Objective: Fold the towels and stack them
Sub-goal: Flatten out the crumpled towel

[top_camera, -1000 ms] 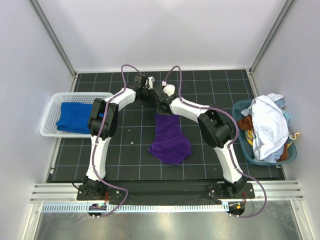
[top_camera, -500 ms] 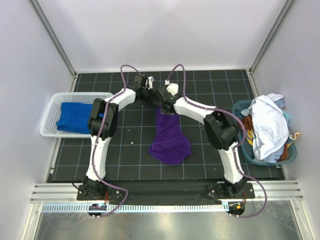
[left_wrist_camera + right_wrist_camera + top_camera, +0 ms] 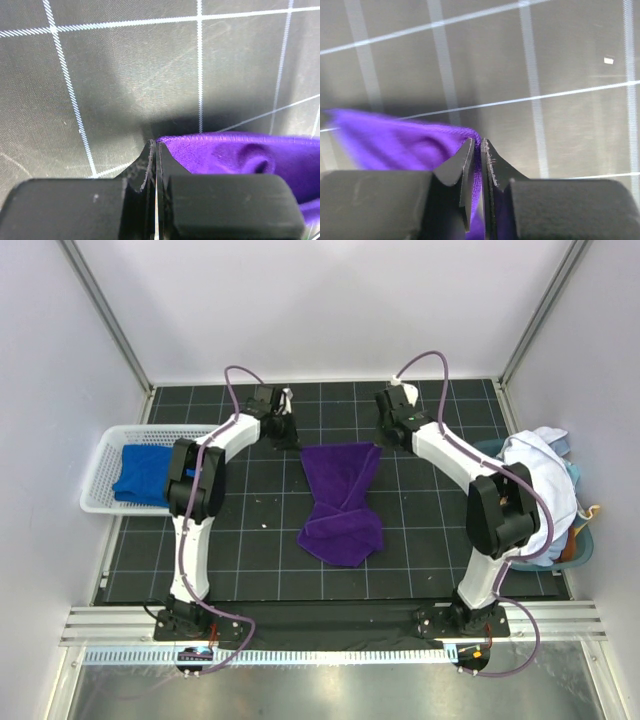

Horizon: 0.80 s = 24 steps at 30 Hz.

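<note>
Spread apart now, the left pincer (image 3: 154, 146) and right pincer (image 3: 481, 142) each pinch a far corner of the purple towel (image 3: 340, 502).

The gridded table (image 3: 250, 540) bears a purple towel (image 3: 340, 505), white basket (image 3: 100, 470), teal tub (image 3: 482, 458).

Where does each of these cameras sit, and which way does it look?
Top external: fixed above and behind, looking down at the black gridded table; left arm and right arm show.
Left wrist: on the left arm, looking past the left gripper, shut on a corner of the deep purple towel.
Right wrist: likewise past the right gripper, pinching another corner.
Shared: all see that towel.
</note>
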Tool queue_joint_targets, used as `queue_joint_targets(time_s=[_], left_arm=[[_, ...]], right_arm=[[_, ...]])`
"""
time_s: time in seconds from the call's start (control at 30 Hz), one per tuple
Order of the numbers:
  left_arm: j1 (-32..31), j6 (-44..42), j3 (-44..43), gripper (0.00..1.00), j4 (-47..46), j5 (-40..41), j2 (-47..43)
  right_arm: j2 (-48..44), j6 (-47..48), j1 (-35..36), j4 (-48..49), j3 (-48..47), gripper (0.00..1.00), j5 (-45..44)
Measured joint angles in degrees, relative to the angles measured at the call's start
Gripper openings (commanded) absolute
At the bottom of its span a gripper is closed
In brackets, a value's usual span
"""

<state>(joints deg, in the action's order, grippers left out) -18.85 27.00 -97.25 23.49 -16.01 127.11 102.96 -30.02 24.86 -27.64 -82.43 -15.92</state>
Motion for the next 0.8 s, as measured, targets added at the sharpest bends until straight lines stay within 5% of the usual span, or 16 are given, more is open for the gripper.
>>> queue_joint_targets(time_s=[0.37,0.8], left_arm=[[-0.13,0.00,-0.02,0.00,0.20,-0.74,-1.16],[-0.13,0.04,-1.60,0.00,0.81,-1.16,-1.16]], right_arm=[[8.35,4.72,-9.14,1.88,2.08,0.52,4.11],[8.87,1.29,-1.73,-1.20,-0.79,0.52,-0.13]])
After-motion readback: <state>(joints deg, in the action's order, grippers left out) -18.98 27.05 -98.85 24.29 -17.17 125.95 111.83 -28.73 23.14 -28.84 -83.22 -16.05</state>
